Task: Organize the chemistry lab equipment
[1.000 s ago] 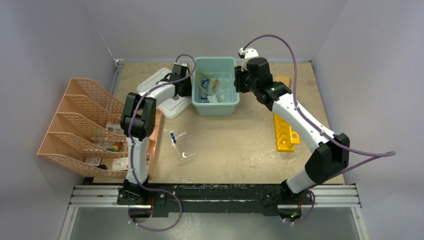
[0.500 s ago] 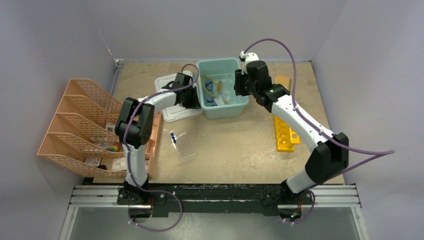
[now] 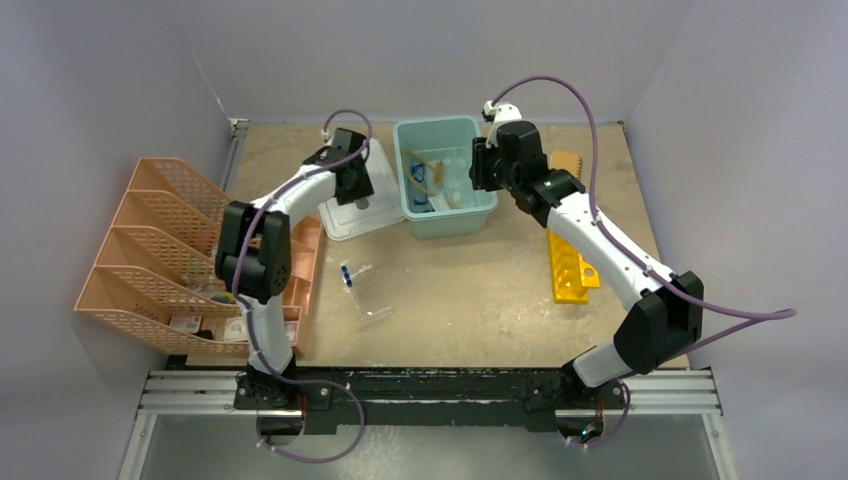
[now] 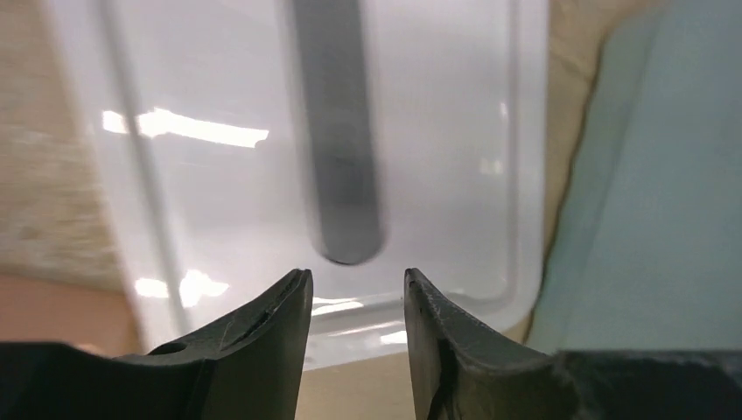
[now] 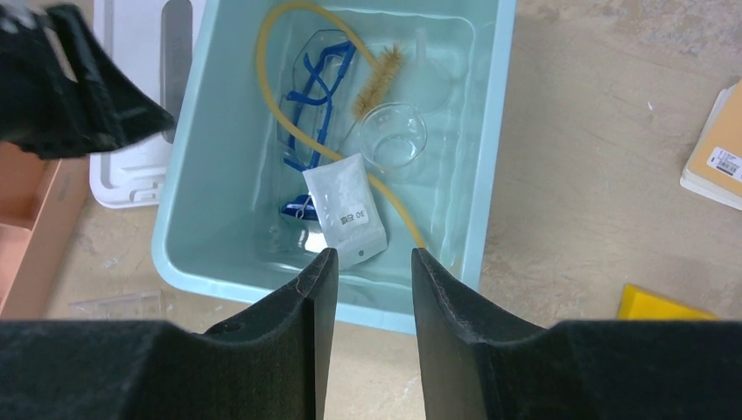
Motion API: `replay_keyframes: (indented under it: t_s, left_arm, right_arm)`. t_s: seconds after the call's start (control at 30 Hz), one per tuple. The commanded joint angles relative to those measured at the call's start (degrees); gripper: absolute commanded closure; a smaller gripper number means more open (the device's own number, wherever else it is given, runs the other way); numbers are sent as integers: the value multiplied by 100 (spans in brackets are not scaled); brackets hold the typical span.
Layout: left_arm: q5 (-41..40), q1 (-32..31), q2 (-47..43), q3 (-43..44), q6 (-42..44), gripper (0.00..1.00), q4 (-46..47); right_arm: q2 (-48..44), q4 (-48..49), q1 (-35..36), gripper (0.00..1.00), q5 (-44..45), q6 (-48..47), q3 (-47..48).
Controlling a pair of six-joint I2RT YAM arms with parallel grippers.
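Above the bin (image 5: 490, 175), the right gripper (image 5: 367, 262) hangs with its fingers spread and nothing between them. Its wrist camera looks straight into the bin. A white packet (image 5: 344, 210) lies just under the fingertips, on top of a loop of amber tubing (image 5: 261, 61). Blue-framed glasses (image 5: 315, 83) sit inside that loop, and a brush (image 5: 378, 79) rests beside a glass dish (image 5: 394, 131). From the top camera these things are only small blurs of colour.

The left gripper (image 4: 354, 278) is likewise parted and holds nothing. It hovers low over a white lid (image 4: 219, 175), near the lid's edge. Its own view shows mainly the glossy lid, a dark oblong mark (image 4: 337, 175) on it, blurred, and a teal wall of the bin at the right.

The top camera shows what neither wrist view does. The lid lies flat just left of the bin, and the two look to be touching or nearly so. The left arm reaches to it from beside the peach trays (image 3: 150, 215). A flat clear plastic item with blue pieces at one end lies on the table (image 3: 470, 290), well apart from both grippers and between the arms. A yellow rack (image 3: 568, 270) lies under the right forearm. The right wrist view catches the corner of a notebook (image 5: 713, 144) to the right of the bin.
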Motion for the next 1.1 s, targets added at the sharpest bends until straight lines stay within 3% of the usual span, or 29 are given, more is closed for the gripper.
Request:
replay_keyframes:
  t_s: [0.0, 0.2, 0.37, 0.5, 0.63, 0.83, 1.07]
  left_arm:
    - [-760, 610, -687, 153, -107, 55, -308]
    - [-1223, 1090, -636, -20, 234, 53, -409]
    - [-299, 1457, -107, 110, 476, 53, -411]
    - [90, 1489, 83, 163, 717, 51, -282]
    - [-206, 1500, 266, 259, 770, 51, -482]
    - [-185, 1510, 645, 355, 932, 65, -567]
    - [-106, 1510, 1185, 851, 1142, 61, -862]
  right_arm:
    - [-261, 161, 2, 61, -1, 44, -44]
    - [-241, 185, 4, 61, -47, 71, -62]
    - [-257, 184, 5, 60, -56, 71, -54]
    - [-272, 158, 9, 61, -38, 75, -65]
    - [-295, 141, 9, 61, -30, 129, -99]
    - [-314, 136, 3, 61, 4, 168, -89]
    - [-311, 126, 9, 61, 92, 158, -32]
